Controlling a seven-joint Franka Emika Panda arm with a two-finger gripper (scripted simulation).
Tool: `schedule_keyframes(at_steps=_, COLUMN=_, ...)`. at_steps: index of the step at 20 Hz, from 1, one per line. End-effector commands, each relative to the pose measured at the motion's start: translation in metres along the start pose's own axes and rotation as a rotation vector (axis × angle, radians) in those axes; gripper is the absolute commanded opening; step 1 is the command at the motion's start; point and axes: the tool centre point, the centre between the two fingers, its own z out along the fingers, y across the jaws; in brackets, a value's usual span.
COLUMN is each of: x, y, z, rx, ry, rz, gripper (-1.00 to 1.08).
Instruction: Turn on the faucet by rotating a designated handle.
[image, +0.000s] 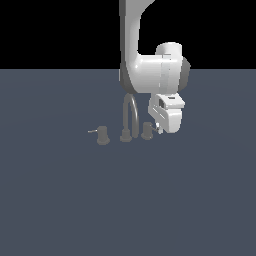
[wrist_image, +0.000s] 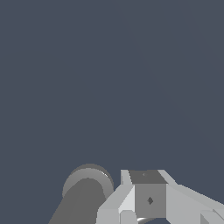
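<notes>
We cannot tell whether the gripper (image: 159, 129) is spread or clenched: its fingertips are small and partly hidden against the handle (image: 147, 131), whose lever we cannot make out. The faucet (image: 129, 118) is dull grey metal, a tall arched spout on a round base. The handle stands just beside that spout on the exterior view's right; the twin knob (image: 102, 135) on its left. The white arm (image: 134, 45) descends from above, wrist bent beside the spout. The wrist view shows a grey knob (wrist_image: 86, 191), cut off.
</notes>
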Motion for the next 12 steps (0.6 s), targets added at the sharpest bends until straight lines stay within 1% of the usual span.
schedule_keyframes(at_steps=1, x=-0.025, y=0.002, z=0.000, rx=-0.006, ry=-0.011, rz=-0.025, gripper=-1.00)
schedule_keyframes(at_steps=3, x=-0.028, y=0.005, z=0.000, rx=-0.007, ry=-0.011, rz=-0.025, gripper=-1.00)
schedule_keyframes(at_steps=4, x=-0.008, y=0.006, z=0.000, rx=-0.004, ry=-0.001, rz=-0.001, gripper=-1.00)
schedule_keyframes(at_steps=11, x=-0.063, y=-0.005, z=0.000, rx=-0.007, ry=-0.011, rz=-0.024, gripper=-1.00)
schedule_keyframes(at_steps=12, x=-0.063, y=-0.005, z=0.000, rx=-0.007, ry=-0.011, rz=-0.024, gripper=-1.00)
